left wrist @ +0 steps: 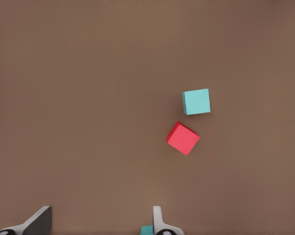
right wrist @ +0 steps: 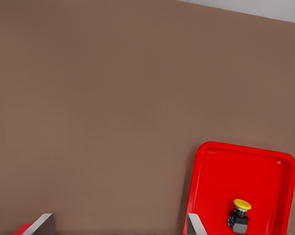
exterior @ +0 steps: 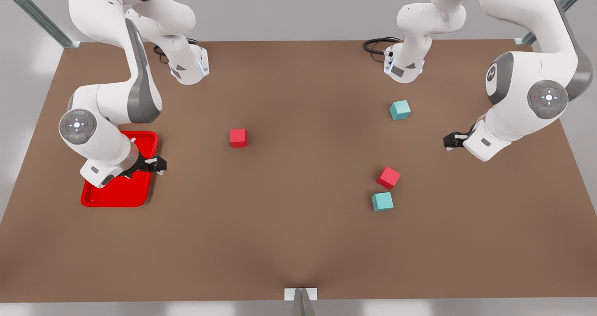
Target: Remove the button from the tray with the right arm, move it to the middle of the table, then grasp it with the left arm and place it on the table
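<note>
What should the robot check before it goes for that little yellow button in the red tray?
1. Button is in the tray: ok, lying on its side.
2. Right hand is open: ok, its fingers are spread wide.
3. Right hand is centred over the button: not ok. It hangs at the tray's edge, and the button sits outside the fingers.
4. Left hand is open and out of the way: ok. It waits at the front view's right, above the table.
5. Path to the middle of the table is free: probably ok, but a red cube lies close to the middle.
</note>
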`<action>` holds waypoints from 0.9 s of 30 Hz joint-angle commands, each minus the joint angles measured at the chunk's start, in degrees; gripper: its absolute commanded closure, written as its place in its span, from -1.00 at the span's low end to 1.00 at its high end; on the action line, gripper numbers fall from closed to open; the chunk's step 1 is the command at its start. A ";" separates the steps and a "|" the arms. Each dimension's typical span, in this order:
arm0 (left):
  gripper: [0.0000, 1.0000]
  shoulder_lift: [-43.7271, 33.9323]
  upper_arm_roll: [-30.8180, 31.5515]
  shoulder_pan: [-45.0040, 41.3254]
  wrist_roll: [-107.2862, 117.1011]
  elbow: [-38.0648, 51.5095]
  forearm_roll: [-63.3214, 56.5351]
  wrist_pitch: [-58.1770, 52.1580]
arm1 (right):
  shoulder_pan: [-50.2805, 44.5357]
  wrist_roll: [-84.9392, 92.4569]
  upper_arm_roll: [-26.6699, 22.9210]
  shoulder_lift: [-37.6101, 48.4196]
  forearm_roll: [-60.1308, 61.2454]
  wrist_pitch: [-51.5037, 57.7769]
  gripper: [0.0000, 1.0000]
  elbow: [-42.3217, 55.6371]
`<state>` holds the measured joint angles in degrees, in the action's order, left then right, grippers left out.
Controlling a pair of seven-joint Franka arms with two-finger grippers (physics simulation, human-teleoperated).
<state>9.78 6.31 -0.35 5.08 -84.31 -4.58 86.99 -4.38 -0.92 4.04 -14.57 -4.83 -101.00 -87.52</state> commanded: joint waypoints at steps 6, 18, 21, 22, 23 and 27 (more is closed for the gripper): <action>-1.00 0.07 0.02 0.00 0.11 0.03 -0.08 0.37 | 6.38 2.12 -0.09 -4.93 1.93 0.45 -1.00 0.42; -1.00 0.77 0.02 0.00 0.02 0.03 -0.08 0.46 | 30.30 25.87 -0.08 -16.36 -1.23 -20.45 -1.00 -6.08; -1.00 0.77 0.02 0.00 0.02 0.03 -0.08 0.46 | 32.16 32.03 -0.08 -19.97 -1.32 -28.37 -1.00 -7.22; -1.00 0.77 0.02 0.00 0.02 0.03 -0.08 0.46 | 32.24 32.38 -0.08 -19.97 -1.32 -33.02 -1.00 -10.73; -1.00 0.77 0.02 -0.09 0.02 0.03 0.00 0.28 | 32.42 32.38 0.09 -19.62 -1.14 -35.76 -1.00 -14.60; -1.00 0.68 0.02 -0.09 0.02 0.03 -0.17 0.19 | 42.50 35.36 13.33 -17.60 -1.23 -38.31 -1.00 -19.53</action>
<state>10.56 6.31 -0.44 5.10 -84.36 -4.65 87.32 36.29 15.62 15.21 -32.51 -6.06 -129.33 -106.32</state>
